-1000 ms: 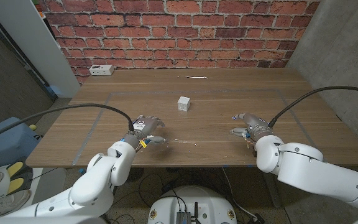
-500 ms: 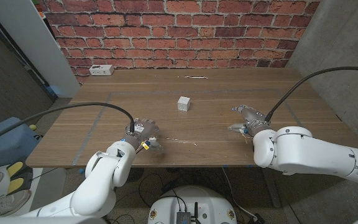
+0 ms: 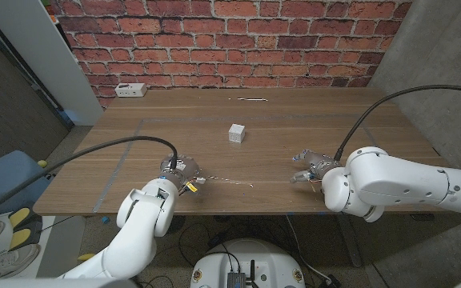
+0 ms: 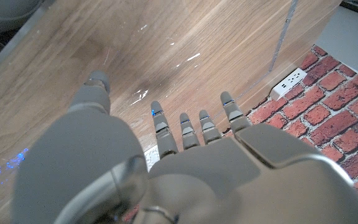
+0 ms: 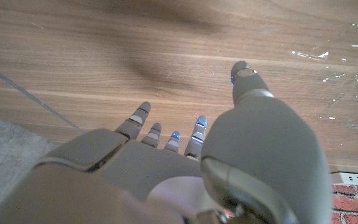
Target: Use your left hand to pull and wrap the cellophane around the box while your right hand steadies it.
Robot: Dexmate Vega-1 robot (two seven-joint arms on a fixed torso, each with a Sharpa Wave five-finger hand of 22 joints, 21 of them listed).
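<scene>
Apart: robot hands, box (image 3: 236, 134)

White box (image 3: 236, 134) on brown wood table (image 3: 310, 120); red brick wall (image 3: 230, 32) (pale mortar)

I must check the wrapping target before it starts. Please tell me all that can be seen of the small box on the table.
The box is a small, pale, whitish cube, perhaps cardboard. It stands upright near the middle of the wooden table, alone. Nothing touches it: the left hand and the right hand are both nearer the front edge, well apart from it. No cellophane shows on it; any markings are too small to tell.
</scene>
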